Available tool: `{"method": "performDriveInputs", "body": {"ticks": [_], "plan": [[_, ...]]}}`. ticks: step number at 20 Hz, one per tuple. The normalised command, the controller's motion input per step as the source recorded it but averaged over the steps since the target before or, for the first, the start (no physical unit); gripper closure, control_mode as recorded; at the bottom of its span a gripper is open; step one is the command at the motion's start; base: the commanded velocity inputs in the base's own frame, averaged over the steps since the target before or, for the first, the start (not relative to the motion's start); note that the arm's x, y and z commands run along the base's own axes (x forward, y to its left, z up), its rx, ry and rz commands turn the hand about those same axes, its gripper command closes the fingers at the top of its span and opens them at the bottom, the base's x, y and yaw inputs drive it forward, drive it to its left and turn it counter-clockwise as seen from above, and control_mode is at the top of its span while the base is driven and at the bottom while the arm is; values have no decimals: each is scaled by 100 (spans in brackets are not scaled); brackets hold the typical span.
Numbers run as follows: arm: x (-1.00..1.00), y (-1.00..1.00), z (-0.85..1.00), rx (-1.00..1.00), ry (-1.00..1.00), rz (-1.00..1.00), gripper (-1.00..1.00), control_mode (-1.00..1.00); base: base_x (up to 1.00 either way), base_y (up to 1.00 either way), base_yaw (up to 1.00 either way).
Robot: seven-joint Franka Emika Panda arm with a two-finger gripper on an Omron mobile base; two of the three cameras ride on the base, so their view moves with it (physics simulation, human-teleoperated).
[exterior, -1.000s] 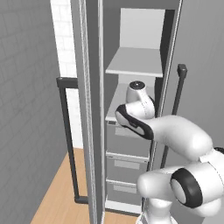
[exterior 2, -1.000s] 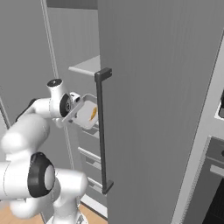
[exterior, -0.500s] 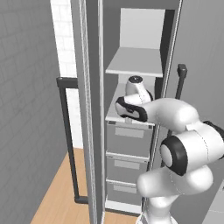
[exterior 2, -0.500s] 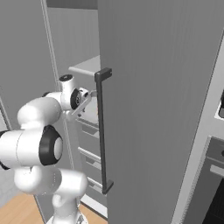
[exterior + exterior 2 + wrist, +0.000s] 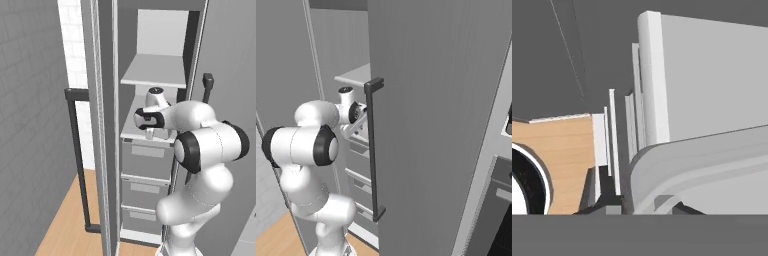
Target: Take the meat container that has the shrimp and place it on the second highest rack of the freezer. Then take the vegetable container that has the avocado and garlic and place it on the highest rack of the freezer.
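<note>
Grey freezer (image 5: 150, 165) stands open before us, door handle (image 5: 374, 150) toward the right base view. We see the fingers (image 5: 149, 132) pressed together, pinching the rim of a light-grey tray (image 5: 712, 175) at the front edge of the second highest rack (image 5: 134, 131). Tray contents hidden.

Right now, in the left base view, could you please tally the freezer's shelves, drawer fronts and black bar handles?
Shelves: 2, upper and lower
Drawer fronts: 3, top, middle, bottom
Black bar handles: 2, left and right
Total: 7
</note>
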Motion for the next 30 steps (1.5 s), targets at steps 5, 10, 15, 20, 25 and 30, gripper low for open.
{"method": "performDriveInputs", "body": {"ticks": [5,10,15,20,25,30], "plan": [[67,-9,-48,-4,0,0,100,-100,0,0,0],[77,0,-33,-2,0,0,100,-100,0,0,0],[25,0,-12,0,-5,0,-100,-100,0,0,0],[-14,9,-15,-2,-28,0,-100,-100,0,0,0],[-39,21,-4,-5,-41,2,-100,-100,0,0,0],[-90,1,64,-1,-28,0,-100,-100,0,0,0]]}}
